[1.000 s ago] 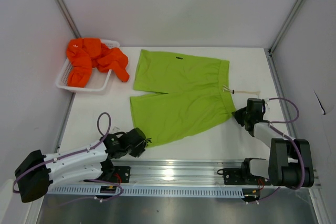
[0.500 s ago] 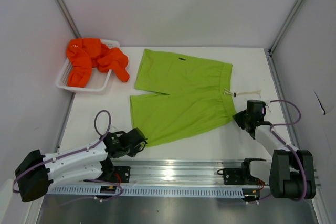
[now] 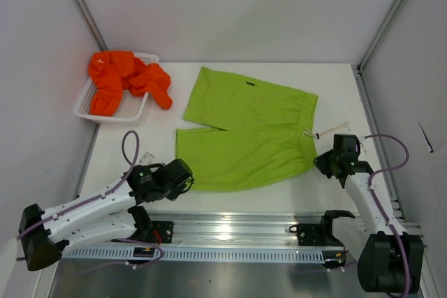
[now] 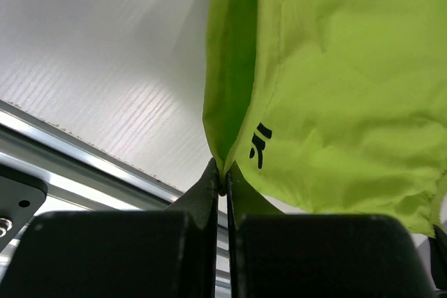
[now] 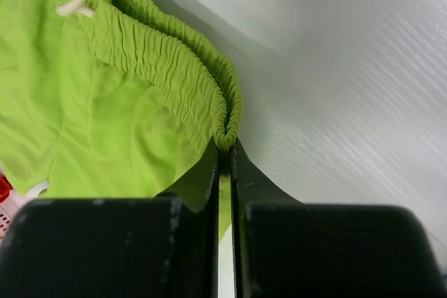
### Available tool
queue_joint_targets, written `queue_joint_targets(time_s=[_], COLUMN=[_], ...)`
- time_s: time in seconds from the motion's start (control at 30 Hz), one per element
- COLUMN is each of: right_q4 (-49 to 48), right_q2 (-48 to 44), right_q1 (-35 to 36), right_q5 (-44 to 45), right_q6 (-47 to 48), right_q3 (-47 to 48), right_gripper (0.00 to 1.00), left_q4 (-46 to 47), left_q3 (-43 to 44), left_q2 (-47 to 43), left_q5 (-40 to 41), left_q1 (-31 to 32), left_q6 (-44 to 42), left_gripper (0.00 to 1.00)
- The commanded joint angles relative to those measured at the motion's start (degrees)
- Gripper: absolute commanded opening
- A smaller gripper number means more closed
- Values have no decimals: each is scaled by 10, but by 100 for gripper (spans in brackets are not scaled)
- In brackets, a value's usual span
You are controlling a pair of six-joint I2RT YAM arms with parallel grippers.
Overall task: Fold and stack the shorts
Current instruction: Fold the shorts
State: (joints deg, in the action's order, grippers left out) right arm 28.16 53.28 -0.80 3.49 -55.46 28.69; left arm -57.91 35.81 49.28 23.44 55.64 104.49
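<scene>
The lime green shorts [image 3: 244, 130] lie spread on the white table, waistband to the right with its white drawstring [image 3: 334, 129] trailing out. My left gripper [image 3: 187, 178] is shut on the hem corner of the near leg [image 4: 230, 123], which bears a small black logo [image 4: 260, 146]. My right gripper [image 3: 320, 162] is shut on the near end of the elastic waistband [image 5: 223, 120]. The orange shorts [image 3: 124, 82] sit crumpled in the white mesh basket [image 3: 87, 111] at the back left, one leg hanging over its right rim.
An aluminium rail [image 3: 230, 232] with both arm bases runs along the near table edge. Grey enclosure walls and slanted metal posts [image 3: 80, 5] bound the table on both sides. The right arm's cable [image 3: 391, 148] loops near the right wall.
My left gripper has shut on the near leg's hem corner. Both arms have shifted, and the green shorts have slid a little to the right and turned slightly.
</scene>
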Motion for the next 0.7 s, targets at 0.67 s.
queue_joint_targets(time_s=[0.67], right_q4=[48], right_q2=[49], right_q1=[-15], right_q5=[-28], right_q6=[-31], right_q3=[207], right_gripper=[0], left_q4=[157], left_q3=[297], left_q2=[109], left_q5=[33], left_q1=[-232], left_q6=[-370], left_gripper=[0])
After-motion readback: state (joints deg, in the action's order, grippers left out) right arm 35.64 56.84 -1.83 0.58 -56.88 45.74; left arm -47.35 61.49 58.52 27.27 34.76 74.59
